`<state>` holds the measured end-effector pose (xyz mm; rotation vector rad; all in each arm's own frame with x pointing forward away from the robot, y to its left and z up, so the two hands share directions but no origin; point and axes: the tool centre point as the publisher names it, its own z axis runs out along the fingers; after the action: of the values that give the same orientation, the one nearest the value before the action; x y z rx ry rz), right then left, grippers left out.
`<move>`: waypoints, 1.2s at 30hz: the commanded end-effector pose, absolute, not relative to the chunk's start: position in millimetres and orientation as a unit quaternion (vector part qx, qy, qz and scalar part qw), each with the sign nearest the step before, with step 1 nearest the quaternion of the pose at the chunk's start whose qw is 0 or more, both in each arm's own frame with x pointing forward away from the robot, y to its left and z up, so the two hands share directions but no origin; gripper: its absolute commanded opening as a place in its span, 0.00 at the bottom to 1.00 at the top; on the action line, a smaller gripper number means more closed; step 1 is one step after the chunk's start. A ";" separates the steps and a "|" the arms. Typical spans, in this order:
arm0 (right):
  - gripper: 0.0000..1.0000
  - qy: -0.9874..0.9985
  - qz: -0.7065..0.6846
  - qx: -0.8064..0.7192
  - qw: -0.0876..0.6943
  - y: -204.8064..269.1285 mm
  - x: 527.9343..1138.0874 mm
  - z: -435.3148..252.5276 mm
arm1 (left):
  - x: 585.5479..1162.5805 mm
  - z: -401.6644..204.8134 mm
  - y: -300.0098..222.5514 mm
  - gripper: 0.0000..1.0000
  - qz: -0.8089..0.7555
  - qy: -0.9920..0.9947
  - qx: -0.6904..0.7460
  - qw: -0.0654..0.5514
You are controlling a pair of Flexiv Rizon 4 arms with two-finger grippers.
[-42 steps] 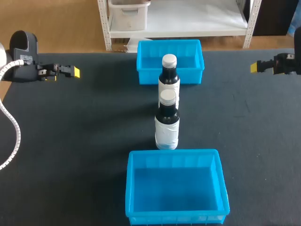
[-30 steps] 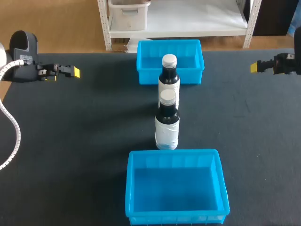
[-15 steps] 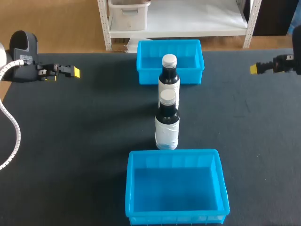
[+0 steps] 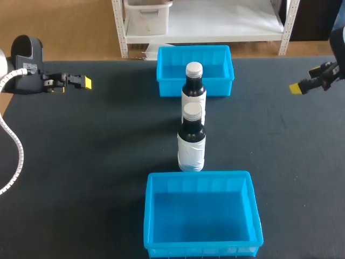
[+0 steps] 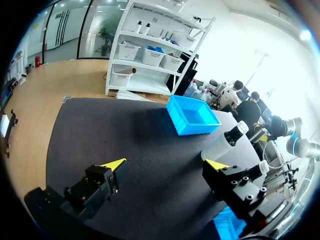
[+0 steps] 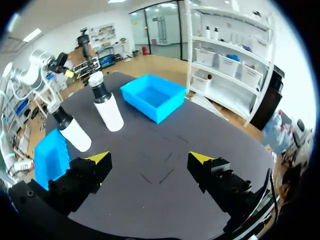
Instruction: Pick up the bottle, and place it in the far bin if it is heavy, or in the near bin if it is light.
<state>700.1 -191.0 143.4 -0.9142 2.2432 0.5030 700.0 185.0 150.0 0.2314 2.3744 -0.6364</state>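
The near bin (image 4: 200, 218) is set at the front edge of the table (image 4: 81, 162); just beyond its far rim the nearer bottle (image 4: 191, 141) is stood upright, and close behind it the farther bottle (image 4: 193, 89), itself just before the far bin (image 4: 168, 78); in the right wrist view a small gap is shown between the two. Trouble is judged likeliest there: with the bottles so near each other, one could be knocked over by a finger meant for its neighbour; tall, narrow bodies are easily tipped; weight cannot be read from looks, so the wrong bin could be chosen if the lift is misjudged. Both bottles are seen as dark, with white caps and white labels wrapped round the lower body. The left gripper (image 4: 86, 82) and right gripper (image 4: 296, 88) are held well apart from them, at the table's sides, fingers spread and nothing between them.
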 end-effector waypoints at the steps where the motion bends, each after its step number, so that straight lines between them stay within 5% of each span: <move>1: 1.00 0.758 0.326 -0.512 0.239 -195.4 705.3 144.5 | 700.0 150.0 185.0 1.00 -0.243 0.908 0.088 0.330; 36: 1.00 0.700 0.305 -0.547 0.343 -103.5 646.8 139.6 | 700.0 150.0 185.0 1.00 -0.243 0.908 0.088 0.330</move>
<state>653.7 -110.8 139.8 -1.4422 1.8149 0.8402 700.0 184.9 149.9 0.2315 2.3744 -0.6365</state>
